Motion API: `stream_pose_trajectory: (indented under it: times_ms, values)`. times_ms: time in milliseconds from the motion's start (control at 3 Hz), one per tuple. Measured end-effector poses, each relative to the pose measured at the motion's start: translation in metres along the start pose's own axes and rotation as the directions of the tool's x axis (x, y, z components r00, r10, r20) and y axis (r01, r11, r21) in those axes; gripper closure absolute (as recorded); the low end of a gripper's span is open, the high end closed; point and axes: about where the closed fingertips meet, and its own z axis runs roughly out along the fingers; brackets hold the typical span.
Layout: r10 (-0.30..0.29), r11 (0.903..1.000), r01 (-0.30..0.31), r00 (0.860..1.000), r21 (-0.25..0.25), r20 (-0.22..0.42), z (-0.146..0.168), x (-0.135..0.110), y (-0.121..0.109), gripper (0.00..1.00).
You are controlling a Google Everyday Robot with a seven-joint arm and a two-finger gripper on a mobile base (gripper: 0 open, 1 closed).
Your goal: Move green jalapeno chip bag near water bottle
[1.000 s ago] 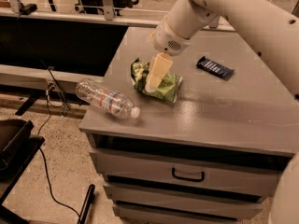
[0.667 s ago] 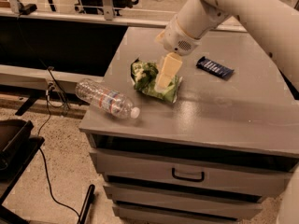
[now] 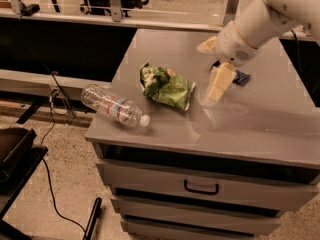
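The green jalapeno chip bag (image 3: 165,87) lies crumpled on the grey cabinet top (image 3: 260,119), left of centre. The water bottle (image 3: 114,105) lies on its side at the top's left front corner, white cap pointing right, a short gap from the bag. My gripper (image 3: 218,86) hangs from the white arm to the right of the bag, just above the surface and apart from the bag, holding nothing that I can see.
A small dark-blue bar wrapper (image 3: 243,77) lies behind the gripper, partly hidden by it. The cabinet has drawers below, with a black handle (image 3: 201,187). Cables (image 3: 50,134) and a dark object (image 3: 15,154) are on the floor at left.
The gripper was over the chip bag and has moved right, off it. The bag and bottle lie where they were.
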Motion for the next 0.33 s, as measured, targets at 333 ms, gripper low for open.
stream_pose_trajectory:
  times_ms: [333]
  values:
    - [0.001,1.0000,-0.001,1.000,0.001,-0.001,-0.0025,0.0044,0.0013,0.00]
